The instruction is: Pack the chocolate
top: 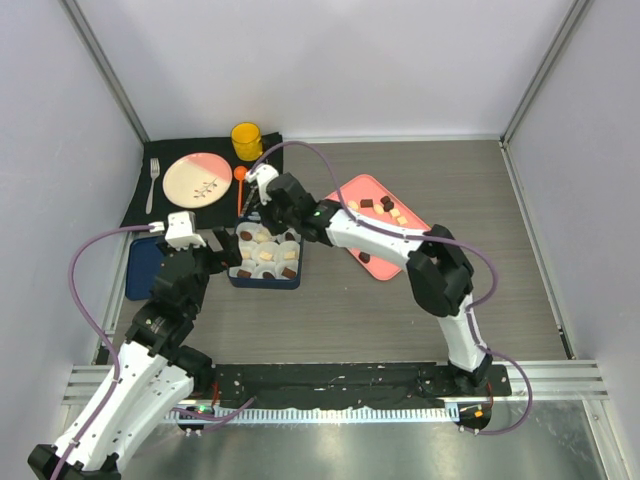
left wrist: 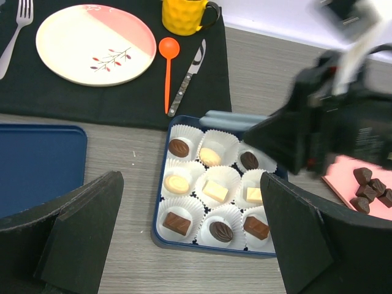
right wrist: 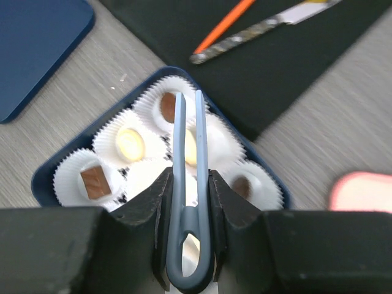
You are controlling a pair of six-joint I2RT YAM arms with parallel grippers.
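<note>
Right gripper (right wrist: pixel 190 190): pressed together on the looped end of grey tongs (right wrist: pixel 188 131), which point down over the blue box (left wrist: pixel 208 248). The tong arms stand nearly parallel with a narrow gap and nothing between them. Their tips hang above the far cups; contact cannot be determined.

Left gripper (top: pixel 222 252): spread wide, holding nothing, just beside the box's left side.

Chocolate (left wrist: pixel 215 191): the box holds nine white paper cups (left wrist: pixel 184 131), each with one dark or cream piece. Further pieces lie loose on the pink tray (top: pixel 360 187) to the right of the box.

Also present: blue lid (left wrist: pixel 37 165) left of the box; black placemat (left wrist: pixel 122 98) beyond it carrying plate (left wrist: pixel 92 43), fork (left wrist: pixel 15 27), orange spoon (left wrist: pixel 168 61), knife (left wrist: pixel 187 82) and yellow mug (left wrist: pixel 184 15).
</note>
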